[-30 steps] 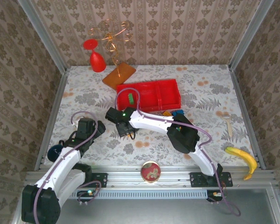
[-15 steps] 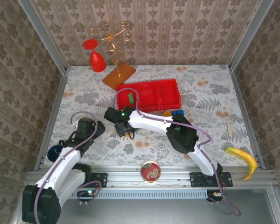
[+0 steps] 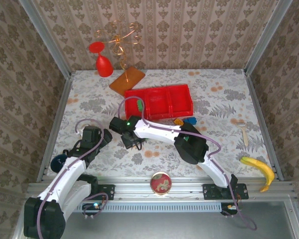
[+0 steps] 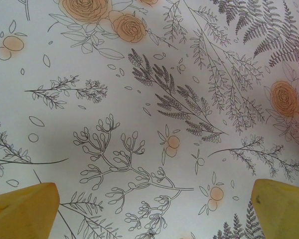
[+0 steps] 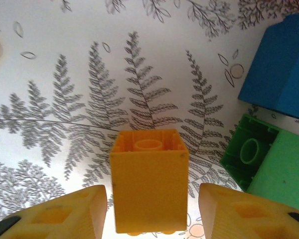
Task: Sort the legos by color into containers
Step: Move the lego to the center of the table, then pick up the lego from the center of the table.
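Seen from above, the red tray point(image 3: 183, 88) lies far-centre with a green brick point(image 3: 139, 105) in its left compartment; the left wrist view has the left claw point(image 4: 149, 204) spread above the flowered tablecloth point(image 4: 139, 99); the right wrist view has the right claw point(image 5: 153, 206) spread around, not clamping, an orange brick point(image 5: 148, 174), with another green brick point(image 5: 264, 167) and a blue brick point(image 5: 281, 69) to its right.

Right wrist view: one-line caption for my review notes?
Open right pincer brackets an orange-yellow lego on the floral table, with a green lego and a blue lego at the frame's right edge.

Your right gripper point(image 5: 150, 211): fingers spread, clear of orange-yellow brick point(image 5: 148, 179) between them | green brick point(image 5: 269, 167): right edge | blue brick point(image 5: 281, 64): upper right
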Controlling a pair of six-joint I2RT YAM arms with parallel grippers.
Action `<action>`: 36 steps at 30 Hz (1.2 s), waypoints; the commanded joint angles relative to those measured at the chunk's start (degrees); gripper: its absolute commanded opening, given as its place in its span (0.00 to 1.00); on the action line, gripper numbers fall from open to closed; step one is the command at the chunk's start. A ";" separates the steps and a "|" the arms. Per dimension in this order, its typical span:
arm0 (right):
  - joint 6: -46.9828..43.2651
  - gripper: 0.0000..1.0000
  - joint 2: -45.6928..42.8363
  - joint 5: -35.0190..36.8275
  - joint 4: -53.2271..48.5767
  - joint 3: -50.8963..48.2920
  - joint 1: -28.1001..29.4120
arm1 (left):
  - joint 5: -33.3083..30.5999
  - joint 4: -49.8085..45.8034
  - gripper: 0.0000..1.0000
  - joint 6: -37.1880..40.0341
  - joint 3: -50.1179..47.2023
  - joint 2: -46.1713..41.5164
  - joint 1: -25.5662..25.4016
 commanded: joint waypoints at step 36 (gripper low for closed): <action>-2.69 0.24 -14.31 7.16 3.48 -5.45 -7.72 | 1.72 1.17 1.00 0.50 -0.22 -0.98 2.57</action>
